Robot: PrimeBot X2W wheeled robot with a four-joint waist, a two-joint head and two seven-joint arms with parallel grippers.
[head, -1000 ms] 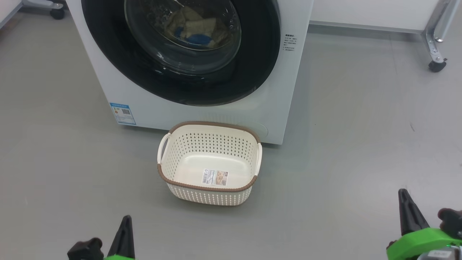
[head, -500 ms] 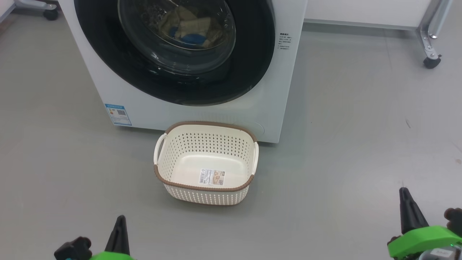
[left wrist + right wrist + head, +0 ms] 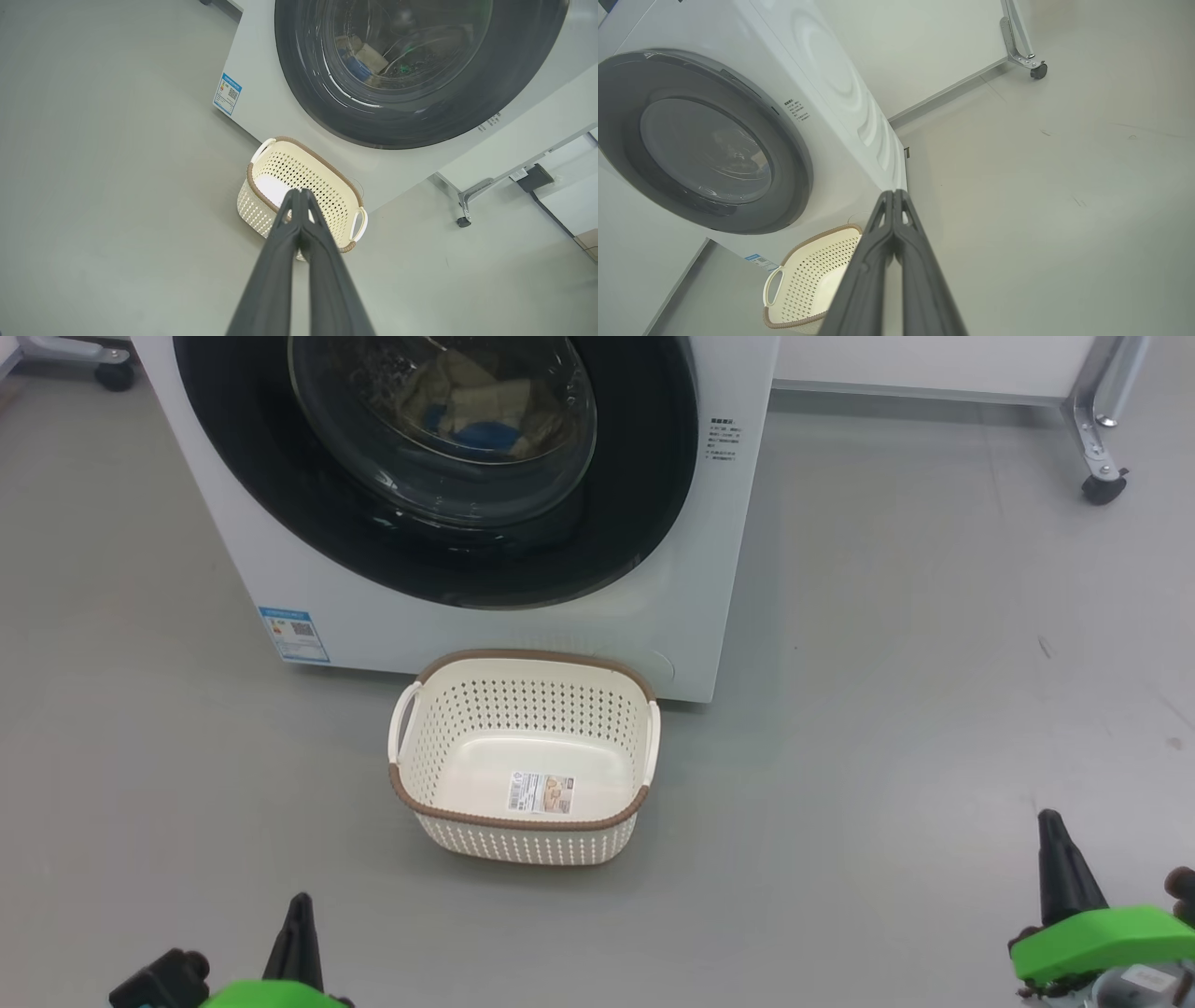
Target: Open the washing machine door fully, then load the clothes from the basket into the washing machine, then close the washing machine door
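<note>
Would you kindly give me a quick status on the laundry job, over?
Left gripper and right gripper both shut, empty. Washing machine door closed, clothes behind its glass. Basket empty, below door. No obstruction seen.

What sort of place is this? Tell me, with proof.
Likely a robot test lab staged for laundry, not a home: a washing machine on grey floor, an empty basket, a castered metal frame.

left tool [image 3: 299, 193] closed, right tool [image 3: 893, 193] closed
</note>
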